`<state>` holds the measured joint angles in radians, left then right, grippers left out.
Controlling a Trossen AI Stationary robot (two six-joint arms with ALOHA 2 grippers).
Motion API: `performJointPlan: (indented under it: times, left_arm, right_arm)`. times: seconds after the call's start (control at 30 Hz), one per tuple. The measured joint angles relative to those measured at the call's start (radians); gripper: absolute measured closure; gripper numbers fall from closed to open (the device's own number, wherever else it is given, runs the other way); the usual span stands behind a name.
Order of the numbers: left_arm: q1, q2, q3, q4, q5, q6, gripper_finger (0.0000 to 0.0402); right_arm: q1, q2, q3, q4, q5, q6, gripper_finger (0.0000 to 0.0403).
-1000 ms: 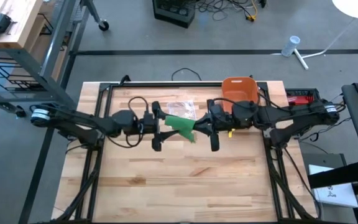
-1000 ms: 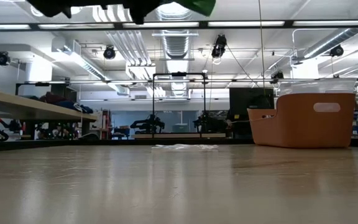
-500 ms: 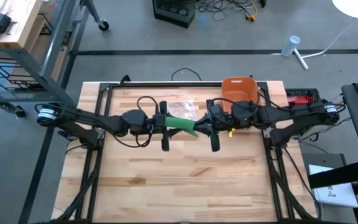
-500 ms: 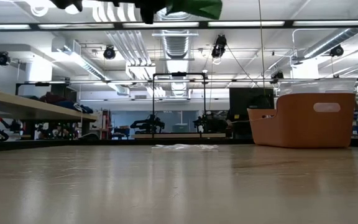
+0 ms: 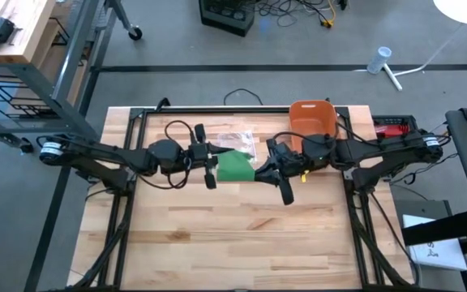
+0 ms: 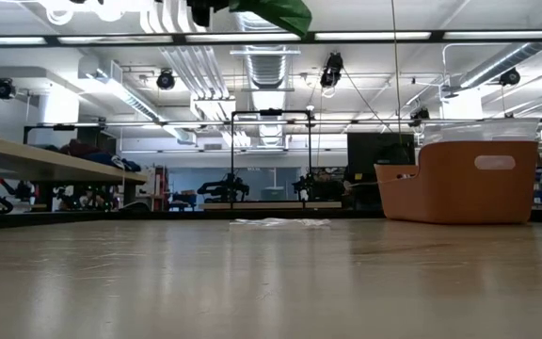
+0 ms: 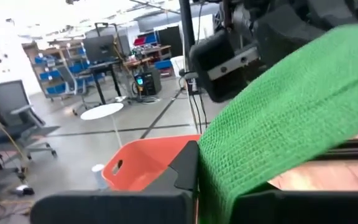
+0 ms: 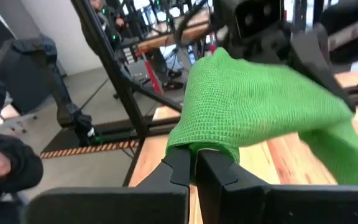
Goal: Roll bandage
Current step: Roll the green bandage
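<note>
Bandage: you had the green bandage [image 5: 235, 166] up in the air above the middle of the wooden table [image 5: 242, 243], stretched between the two grippers; from the low view only its lower edge showed at the top of the picture [image 6: 276, 13].
Left gripper: your left gripper [image 5: 211, 167] was clamped on the bandage's left end, fingers together on the cloth, as the left wrist view showed [image 7: 194, 186].
Right gripper: your right gripper [image 5: 259, 173] was pinched tight on the bandage's right end; the cloth bunched over its fingertips [image 8: 194, 163].
Orange bin: you had the orange bin [image 5: 312, 118] standing at the table's far edge, behind the right arm, apart from the bandage.
Plastic wrapper: a clear plastic wrapper [image 5: 235, 140] lay flat on the table just beyond the bandage.
</note>
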<state>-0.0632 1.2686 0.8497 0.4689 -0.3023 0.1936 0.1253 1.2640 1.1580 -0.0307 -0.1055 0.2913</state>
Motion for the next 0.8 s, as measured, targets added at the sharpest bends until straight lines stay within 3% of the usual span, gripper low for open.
performJointPlan:
  times: [0.33,0.5,0.8]
  left_arm:
    - [0.003,-0.081,0.0,-0.067,-0.006,0.051,0.04]
    - [0.024,-0.1,0.0,-0.046,-0.076,0.12,0.04]
    - [0.083,-0.12,0.025,-0.042,0.006,0.142,0.0401]
  right_arm:
    - [0.007,0.0,0.0,-0.07,-0.008,-0.001,0.0403]
    - [0.018,0.004,0.0,-0.082,-0.026,-0.011,0.0403]
    - [0.035,0.096,0.0,-0.087,-0.029,-0.062,0.0403]
